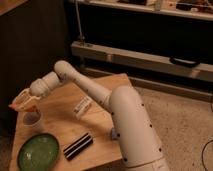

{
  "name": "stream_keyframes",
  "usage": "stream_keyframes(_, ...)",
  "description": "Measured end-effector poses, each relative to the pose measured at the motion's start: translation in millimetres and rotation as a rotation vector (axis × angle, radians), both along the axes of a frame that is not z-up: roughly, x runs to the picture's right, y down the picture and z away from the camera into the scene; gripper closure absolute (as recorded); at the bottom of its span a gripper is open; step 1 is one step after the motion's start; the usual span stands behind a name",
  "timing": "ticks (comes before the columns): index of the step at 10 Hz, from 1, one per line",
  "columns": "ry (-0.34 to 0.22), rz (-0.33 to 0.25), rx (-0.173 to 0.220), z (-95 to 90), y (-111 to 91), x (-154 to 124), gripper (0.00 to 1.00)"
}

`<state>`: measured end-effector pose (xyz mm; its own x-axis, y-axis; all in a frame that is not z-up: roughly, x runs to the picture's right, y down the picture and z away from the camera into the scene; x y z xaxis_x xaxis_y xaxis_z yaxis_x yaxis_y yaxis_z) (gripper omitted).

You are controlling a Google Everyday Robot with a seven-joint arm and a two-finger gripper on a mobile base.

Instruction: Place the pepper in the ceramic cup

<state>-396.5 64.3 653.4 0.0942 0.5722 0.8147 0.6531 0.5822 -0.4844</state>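
The robot's arm (131,125) is a smooth, off-white, matte shell without visible cables or markings. Its thickest segment is a fat rounded cylinder, and a slimmer tube follows it. The joints are rounded, and the wrist is bulbous with stepped rings. The pale, cream-coloured pincer (24,103) at its tip is above the left edge of the light wooden worktop (59,111).

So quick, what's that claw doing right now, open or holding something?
Gripper: closed, seemingly on the orange pepper, just above the ceramic cup at the table's left side.
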Motion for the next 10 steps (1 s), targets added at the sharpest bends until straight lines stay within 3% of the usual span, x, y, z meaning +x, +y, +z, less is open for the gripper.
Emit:
stream_keyframes(3,-0.031,-0.014,-0.032,-16.5,9.7,-5.6,0.90)
stream_keyframes(10,-0.032,-0.016,-0.035,-16.7,9.5,-4.7,0.90)
